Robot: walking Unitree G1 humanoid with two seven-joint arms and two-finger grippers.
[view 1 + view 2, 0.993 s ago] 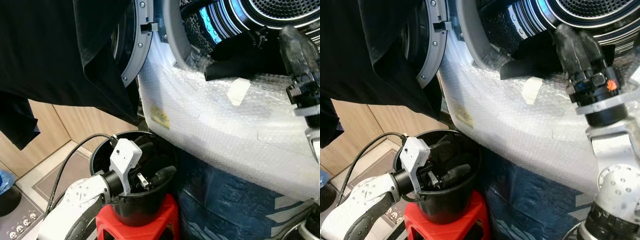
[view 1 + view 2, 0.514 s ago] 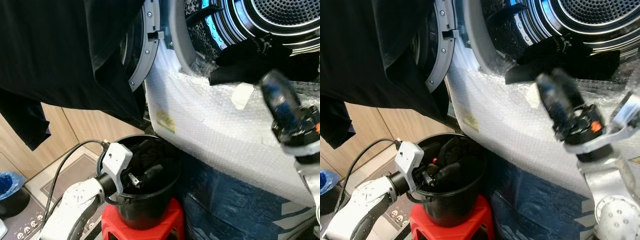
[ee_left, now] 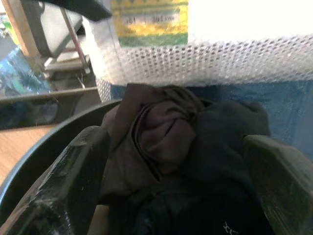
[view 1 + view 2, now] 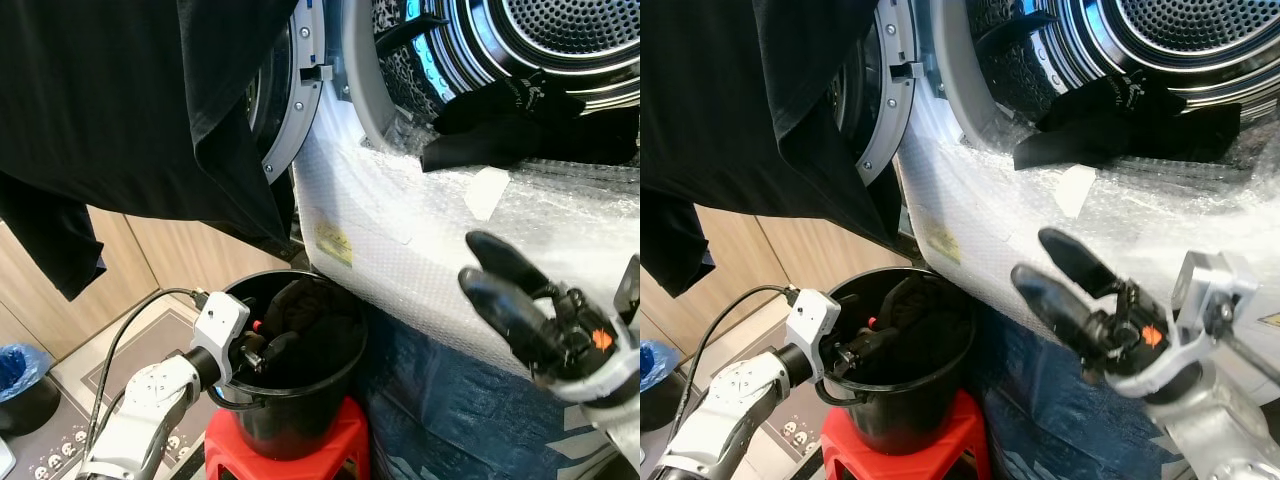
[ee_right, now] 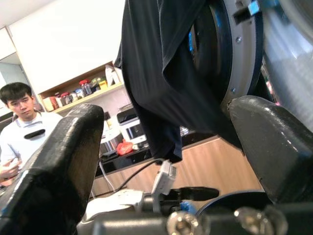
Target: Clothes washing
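Wood-panelled cabinets are backing a cramped laundry corner, where dark clothes (image 4: 300,325) are lying heaped in a black bucket (image 4: 290,420) standing on a red stool (image 4: 285,462), just beside the bubble-wrapped front of the washing machine (image 4: 420,230). Left gripper (image 4: 258,350) is reaching over the bucket rim with its fingers spread apart on either side of the bundle, gripping nothing as yet. Right gripper (image 4: 1060,280) is hovering empty in front of the machine's wrapped front, fingers parted, well apart from the bucket. One black garment (image 4: 510,120) is draping over the drum lip, half in and half out; another black shirt (image 4: 130,110) is hanging over the open door (image 4: 290,120). Risk assessment: closing on the tangled heap may lift several pieces at once, and a trailing piece could snag the rim and tip the bucket off the stool; the draped garment may slide out of the drum. Bucket depth and garment count are hidden. A person (image 5: 22,122) is standing in the background.
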